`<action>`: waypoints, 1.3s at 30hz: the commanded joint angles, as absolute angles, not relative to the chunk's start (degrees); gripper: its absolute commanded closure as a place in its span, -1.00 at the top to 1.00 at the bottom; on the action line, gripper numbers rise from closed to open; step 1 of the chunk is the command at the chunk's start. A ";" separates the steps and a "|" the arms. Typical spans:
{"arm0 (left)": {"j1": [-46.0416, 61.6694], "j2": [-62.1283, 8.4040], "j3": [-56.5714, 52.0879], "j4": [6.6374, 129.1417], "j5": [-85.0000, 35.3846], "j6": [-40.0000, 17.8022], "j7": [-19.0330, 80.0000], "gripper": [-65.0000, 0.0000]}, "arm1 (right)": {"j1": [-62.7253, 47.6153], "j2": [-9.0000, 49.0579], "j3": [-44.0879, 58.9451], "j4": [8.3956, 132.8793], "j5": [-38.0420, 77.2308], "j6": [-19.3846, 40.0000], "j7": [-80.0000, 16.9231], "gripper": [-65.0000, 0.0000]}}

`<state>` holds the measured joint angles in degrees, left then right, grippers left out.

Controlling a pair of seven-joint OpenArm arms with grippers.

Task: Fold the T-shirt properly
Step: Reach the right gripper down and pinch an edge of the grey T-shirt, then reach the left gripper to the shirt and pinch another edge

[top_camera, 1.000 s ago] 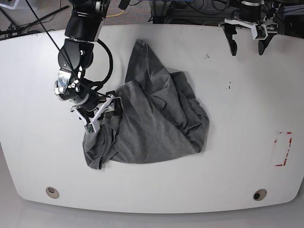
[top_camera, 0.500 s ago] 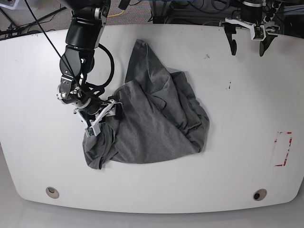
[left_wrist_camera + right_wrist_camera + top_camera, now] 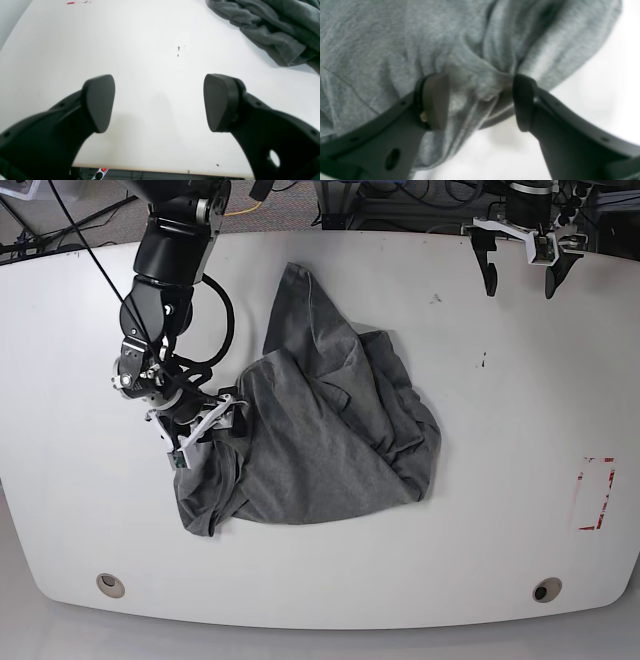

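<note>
Right hand (image 3: pixel 208 430) shifted slightly down-left, fingers astride bunched T-shirt (image 3: pixel 330 435) edge; left hand (image 3: pixel 520 275) unmoved, spread wide.

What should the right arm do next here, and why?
Probably close the right gripper on the bunched fabric. Its jaws stand apart around a gathered fold at the edge of the crumpled T-shirt, not yet pinching it. The left gripper hangs open, away from the shirt.

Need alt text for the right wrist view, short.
Close-up, slightly blurred: the right tool straddles a bunched fold of the heather-grey T-shirt, one finger pressed on the cloth. Bare white table shows to the right and below.
</note>
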<state>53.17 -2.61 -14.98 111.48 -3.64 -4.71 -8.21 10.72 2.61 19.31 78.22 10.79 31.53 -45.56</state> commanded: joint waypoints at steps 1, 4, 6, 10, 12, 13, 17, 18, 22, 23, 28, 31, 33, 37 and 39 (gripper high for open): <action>53.76 -2.95 -15.16 112.31 -3.74 -4.53 -9.63 0.59 | 12.26 2.86 19.21 77.05 11.74 31.60 -44.18 0.15; 53.76 -2.95 -15.16 112.31 -3.74 -4.53 -9.63 0.59 | 12.35 2.86 19.21 75.91 12.09 31.60 -44.18 0.15; 53.76 -2.95 -15.16 112.31 -3.74 -4.53 -9.63 0.59 | 12.35 2.68 19.21 75.91 12.18 31.60 -44.18 0.15; 53.76 -2.95 -15.16 112.31 -3.74 -4.53 -9.63 0.59 | 12.35 2.42 19.12 76.00 12.26 31.60 -44.18 0.14; 53.76 -2.95 -15.16 112.31 -3.74 -4.53 -9.63 0.59 | 12.35 2.33 19.12 76.09 12.26 31.60 -44.18 0.14; 53.76 -2.95 -15.16 112.31 -3.65 -4.53 -9.63 0.59 | 12.35 2.33 19.12 76.18 12.26 31.60 -44.18 0.14; 53.76 -2.95 -15.16 112.31 -3.65 -4.53 -9.63 0.59 | 12.26 2.24 19.03 77.76 12.35 31.69 -44.35 0.14; 53.76 -2.95 -15.16 112.31 -3.65 -4.53 -9.63 0.59 | 12.26 1.89 18.95 77.93 12.35 31.69 -44.35 0.14; 53.76 -2.95 -15.16 112.31 -3.65 -4.53 -9.63 0.59 | 12.26 1.19 18.95 78.11 12.35 31.78 -44.53 0.14; 53.76 -2.95 -15.16 112.31 -3.65 -4.53 -9.63 0.59 | 12.26 1.19 18.86 78.11 12.35 31.78 -44.62 0.14; 53.67 -2.95 -15.16 112.31 -3.65 -4.53 -9.63 0.59 | 12.26 0.04 18.86 78.02 12.35 31.78 -44.62 0.14; 52.62 -2.95 -15.25 112.31 -3.65 -4.53 -9.63 0.59 | 12.26 -0.40 18.86 78.02 12.35 31.78 -44.53 0.14; 52.26 -2.95 -15.34 112.31 -3.65 -4.53 -9.63 0.59 | 12.26 -0.40 18.86 77.93 12.35 31.78 -44.26 0.06; 52.00 -2.95 -15.34 112.31 -3.65 -4.53 -9.63 0.59 | 13.41 -0.40 18.86 77.67 12.00 31.78 -44.18 -0.33; 51.82 -2.95 -15.16 112.31 -3.65 -4.53 -9.54 0.59 | 13.76 -0.40 18.86 77.67 11.82 31.78 -44.18 -0.60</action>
<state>51.35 -2.57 -15.05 111.44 -3.64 -4.69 -8.14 12.01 -0.56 18.92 76.71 10.76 31.53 -45.60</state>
